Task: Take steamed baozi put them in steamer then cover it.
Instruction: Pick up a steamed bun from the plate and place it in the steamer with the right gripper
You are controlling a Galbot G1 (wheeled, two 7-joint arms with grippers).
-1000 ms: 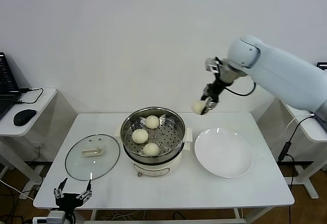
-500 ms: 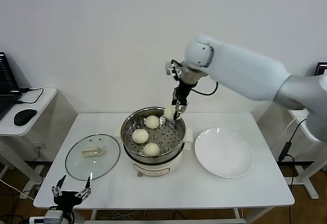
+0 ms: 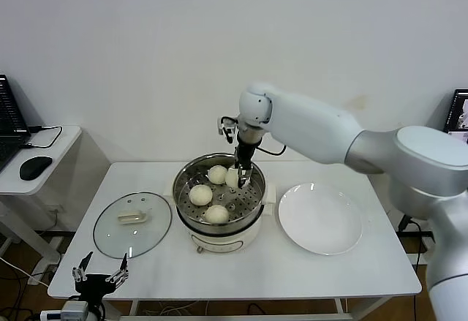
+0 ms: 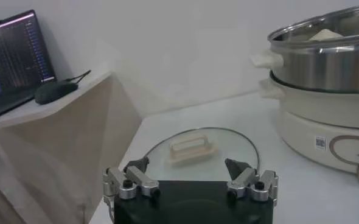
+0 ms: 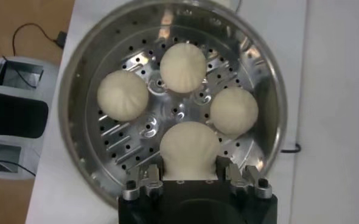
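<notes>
The steamer stands mid-table on its cream base, and three baozi lie on its perforated tray. My right gripper reaches down into the pot from the far side, shut on another baozi, which hangs just above the tray beside the other three. The glass cover lies flat on the table left of the steamer, handle up. My left gripper waits low off the table's front-left corner. It is open and empty, facing the cover and the steamer.
An empty white plate sits right of the steamer. A side table at far left carries a mouse and a laptop. The wall runs close behind the table. The right arm arcs over the table's back right.
The right arm has swung left from beyond the plate to over the steamer and lowered the held baozi into the pot. The left arm has barely moved.
</notes>
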